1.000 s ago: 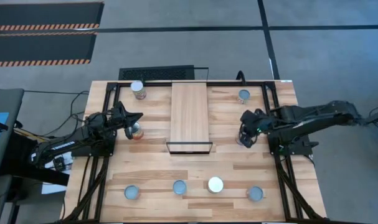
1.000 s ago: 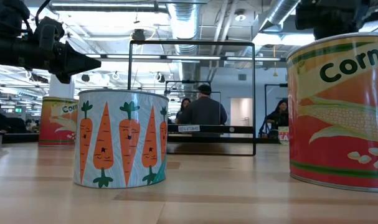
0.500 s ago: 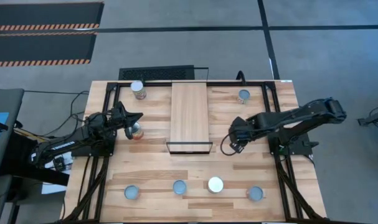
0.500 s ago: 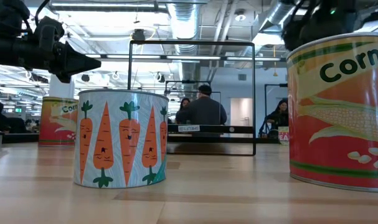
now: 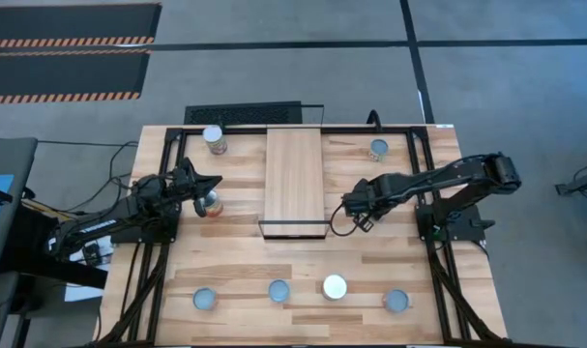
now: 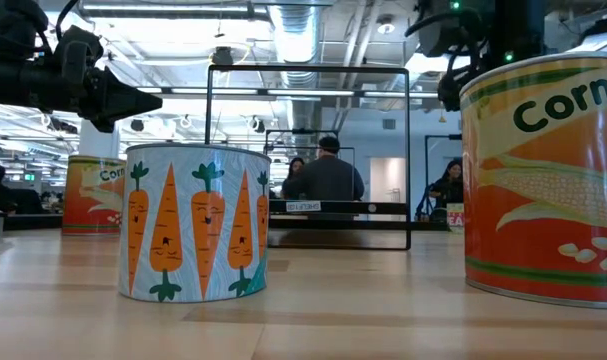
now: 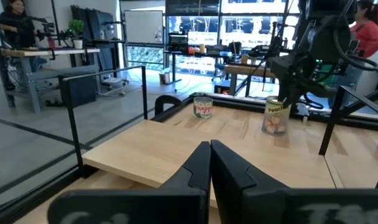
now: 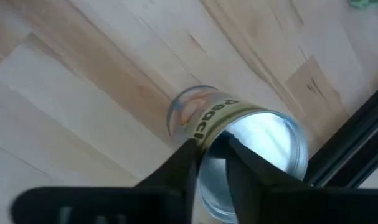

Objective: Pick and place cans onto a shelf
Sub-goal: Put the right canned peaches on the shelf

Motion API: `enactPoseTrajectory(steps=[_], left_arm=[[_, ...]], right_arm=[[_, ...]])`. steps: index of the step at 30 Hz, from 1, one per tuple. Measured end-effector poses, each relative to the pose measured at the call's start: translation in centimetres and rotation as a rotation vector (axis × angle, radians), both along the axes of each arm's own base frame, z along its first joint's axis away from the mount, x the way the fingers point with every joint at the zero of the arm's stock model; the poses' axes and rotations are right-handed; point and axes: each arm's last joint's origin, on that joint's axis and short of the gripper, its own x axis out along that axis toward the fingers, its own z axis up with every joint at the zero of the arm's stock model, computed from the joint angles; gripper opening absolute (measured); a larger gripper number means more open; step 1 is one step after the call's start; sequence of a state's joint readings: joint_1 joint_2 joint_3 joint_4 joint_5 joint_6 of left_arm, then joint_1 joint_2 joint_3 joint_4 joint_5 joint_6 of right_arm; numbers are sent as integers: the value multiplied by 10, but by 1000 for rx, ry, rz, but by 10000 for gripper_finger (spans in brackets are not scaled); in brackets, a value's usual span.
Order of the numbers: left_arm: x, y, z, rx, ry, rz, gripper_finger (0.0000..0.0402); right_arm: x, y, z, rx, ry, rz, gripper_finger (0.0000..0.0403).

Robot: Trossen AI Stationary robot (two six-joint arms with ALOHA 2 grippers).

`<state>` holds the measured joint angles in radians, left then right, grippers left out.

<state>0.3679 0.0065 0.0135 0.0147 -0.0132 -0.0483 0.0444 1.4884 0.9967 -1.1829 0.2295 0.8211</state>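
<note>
Right now the peach can point(image 8: 217, 118) sits with its rim at the two closing fingers of the right hand point(image 5: 354, 205), its silver top facing up at the wrist and its label turned outward. From the left wrist view the can point(image 7: 275, 117) is upright under that hand, down by the tabletop point(image 5: 370, 261); I cannot tell whether its base touches the wood. The shelf point(image 5: 295, 174) lies just beside this hand, towards the middle of the tabletop, and its plank is bare. One can point(image 5: 378, 149) stands behind the hand near the far edge.

Four more cans stand in a row along the near edge, well apart from the hand: a grey-topped one point(image 5: 205, 299), another point(image 5: 278, 290), a white-topped one point(image 5: 335, 286) and a last grey one point(image 5: 396, 301).

Beyond the shelf, the left hand point(image 5: 210, 183) hovers with its fingers pressed together on nothing. A can point(image 5: 212, 204) stands just beside its tip, and another point(image 5: 213, 138) stands farther back.
</note>
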Motion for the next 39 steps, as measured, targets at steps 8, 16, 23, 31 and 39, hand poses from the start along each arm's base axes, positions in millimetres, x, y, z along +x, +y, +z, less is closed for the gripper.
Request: enactPoseTrajectory(steps=[8,16,23,31,39], left_arm=[[0,0,0,-9,-2,-7,0],[-1,0,4,44,3,-6,0],[-1,0,4,41,0,-5,0],[-1,0,4,42,6,-2,0],[-1,0,4,42,8,-4,0]], right_arm=[[11,-1,19,-6,-36,97,11],[33,-17,77,-57,-211,211,5],[47,-65,125,-242,-309,330,4],[88,-138,114,-295,-311,549,4],[127,-179,80,-255,-153,738,4]])
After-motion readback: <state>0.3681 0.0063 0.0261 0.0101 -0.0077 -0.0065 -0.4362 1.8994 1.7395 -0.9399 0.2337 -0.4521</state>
